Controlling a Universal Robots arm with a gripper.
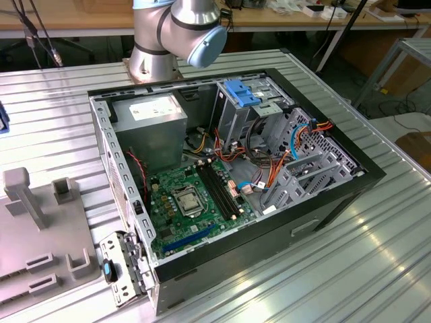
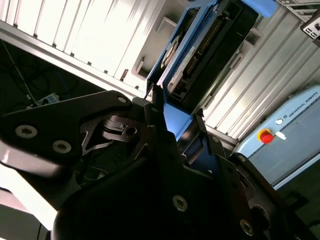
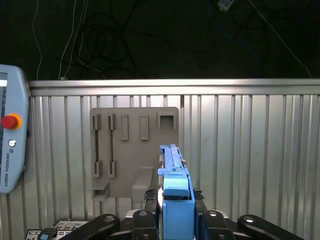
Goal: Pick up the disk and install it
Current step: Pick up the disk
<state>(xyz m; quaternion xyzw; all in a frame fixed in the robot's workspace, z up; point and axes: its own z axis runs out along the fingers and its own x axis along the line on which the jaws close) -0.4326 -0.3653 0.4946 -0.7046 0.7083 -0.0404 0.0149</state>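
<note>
One item in grip: the disk (image 3: 175, 170), a dark drive in a bright blue carrier, is clamped by the gripper (image 3: 175, 196) at the carrier's handle end.
Gripper state: narrow, with the fingers closed on the carrier's two flat sides in both wrist views (image 2: 177, 120).
Disk attitude: it runs straight out past the fingertips, thin edge toward the first wrist view; in the second wrist view (image 2: 200, 50) its connector row shows.
Beyond the fingertips: the grey fixture plate (image 3: 135, 145) lies flat on the ribbed table (image 3: 250, 150). The disk's far end appears clear of both, but contact cannot be confirmed.
Off to one side of the gripper: the teach pendant (image 3: 12, 130), well apart.
Arm pose: the arm base (image 1: 168, 33) stands just behind the open computer case (image 1: 337, 195) and the arm rises out of the exterior view. The wrist points down at the table.
Step judged: carrying the disk.
Handling advice: hold the grip square on the carrier so the long drive cannot swing. Keep it level and well above the case rim and the loose cables (image 1: 269, 168).
</note>
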